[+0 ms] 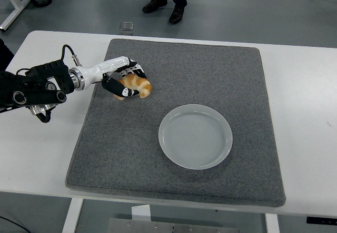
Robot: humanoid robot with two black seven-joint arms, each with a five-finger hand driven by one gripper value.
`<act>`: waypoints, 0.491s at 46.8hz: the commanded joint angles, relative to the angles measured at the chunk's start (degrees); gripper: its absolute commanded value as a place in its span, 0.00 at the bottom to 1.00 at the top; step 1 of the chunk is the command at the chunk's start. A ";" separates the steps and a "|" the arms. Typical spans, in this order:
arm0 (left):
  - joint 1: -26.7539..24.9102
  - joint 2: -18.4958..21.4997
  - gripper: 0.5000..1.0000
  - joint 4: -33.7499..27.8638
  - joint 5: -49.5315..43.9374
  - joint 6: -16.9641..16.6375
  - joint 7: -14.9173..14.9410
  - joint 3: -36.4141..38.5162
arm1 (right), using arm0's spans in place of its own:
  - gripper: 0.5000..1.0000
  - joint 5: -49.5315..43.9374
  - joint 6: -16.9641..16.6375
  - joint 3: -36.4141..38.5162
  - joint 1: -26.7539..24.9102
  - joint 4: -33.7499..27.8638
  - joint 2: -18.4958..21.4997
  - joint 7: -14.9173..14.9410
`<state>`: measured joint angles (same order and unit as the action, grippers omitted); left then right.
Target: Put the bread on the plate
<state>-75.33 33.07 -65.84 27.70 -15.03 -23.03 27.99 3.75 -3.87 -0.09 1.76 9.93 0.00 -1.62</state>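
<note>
Head view. We see the left hand (pixel 125 80) reaching in from the left edge of the table (pixel 47 154), over the left part of the grey mat (pixel 210 70). Its fingers (pixel 117 89) are curled around the bread (pixel 138 87), a golden croissant-shaped piece, clamped on it from the left and above. We cannot tell whether the bread rests on the mat or is just clear of it. It sits toward the mat's far-left corner. The plate (pixel 195 136), pale and round, lies near the mat's middle, nearer the near edge, well apart from the bread and bare. The right arm is not visible. A person's shoes (pixel 164 8) show on the floor beyond the table's far edge.

Step in hand, as we judge it: grasp secured, transfer beginning. The next move calls for carrying the bread toward the near-right until it is over the plate's centre, lowering it, then releasing the fingers without dragging the bread off the rim.
</note>
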 commanded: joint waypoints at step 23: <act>-0.51 7.54 0.00 10.54 -0.01 0.35 0.09 -3.82 | 0.90 -0.06 -0.09 0.00 0.00 -0.09 0.00 -0.05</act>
<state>-75.39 40.33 -58.18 27.68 -15.05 -22.93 24.62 3.75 -3.90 -0.09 1.75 9.87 0.00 -1.69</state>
